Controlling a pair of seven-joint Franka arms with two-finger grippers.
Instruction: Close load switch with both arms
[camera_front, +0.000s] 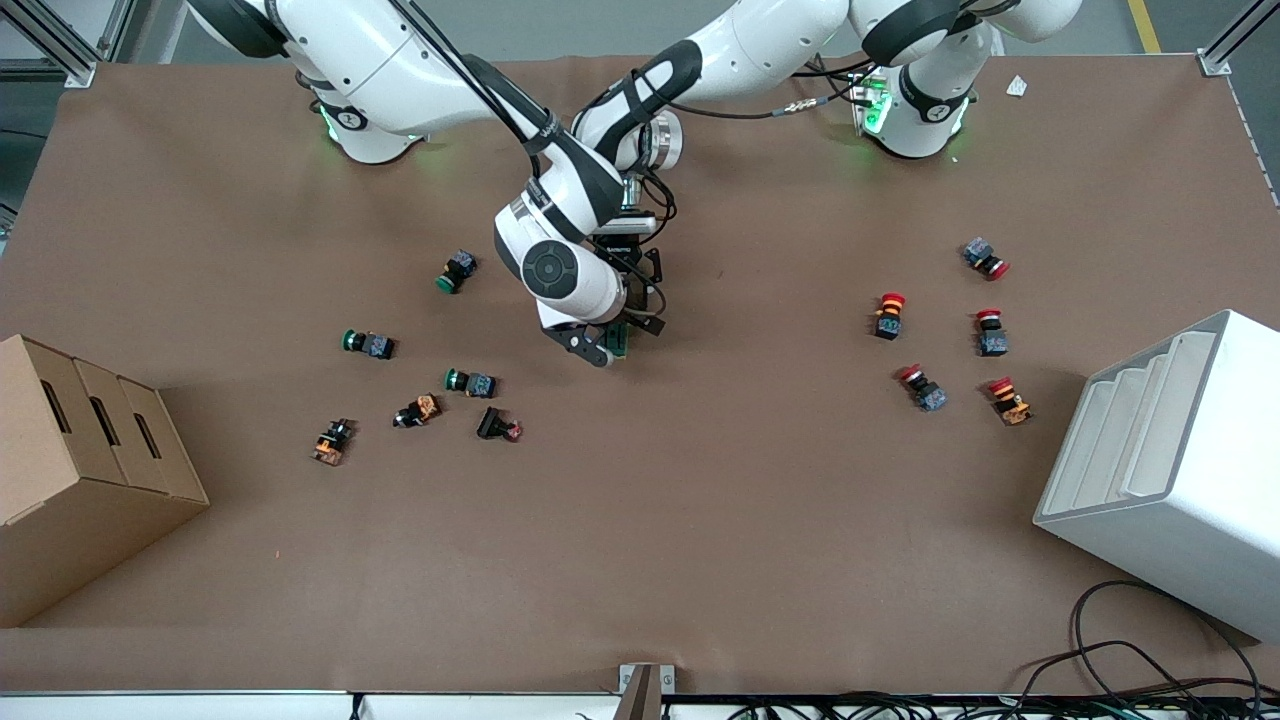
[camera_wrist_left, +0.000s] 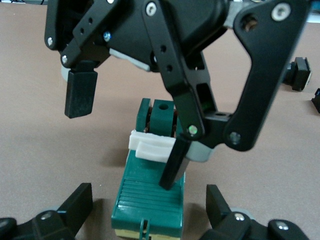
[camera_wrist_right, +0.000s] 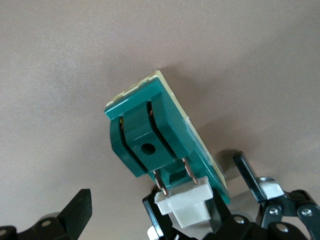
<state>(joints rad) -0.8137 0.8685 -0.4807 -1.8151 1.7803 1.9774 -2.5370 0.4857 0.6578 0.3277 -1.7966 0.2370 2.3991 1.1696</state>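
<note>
The load switch (camera_front: 620, 340) is a dark-green block on a cream base, lying on the brown table at its middle. Its white lever (camera_wrist_left: 150, 145) sits across one end, with copper blades showing beside it in the right wrist view (camera_wrist_right: 187, 207). My left gripper (camera_front: 643, 318) is open, its fingers (camera_wrist_left: 80, 205) standing apart on either side of the switch (camera_wrist_left: 150, 195) with gaps. My right gripper (camera_front: 592, 352) is open too. One of its fingers (camera_wrist_left: 174, 167) rests against the white lever, and the other (camera_wrist_left: 80, 100) hangs free beside the switch (camera_wrist_right: 150, 135).
Several green-capped and orange push buttons (camera_front: 369, 344) lie toward the right arm's end, and several red-capped ones (camera_front: 889, 315) toward the left arm's end. A cardboard box (camera_front: 90, 450) and a white stepped bin (camera_front: 1170, 470) stand at the table's two ends.
</note>
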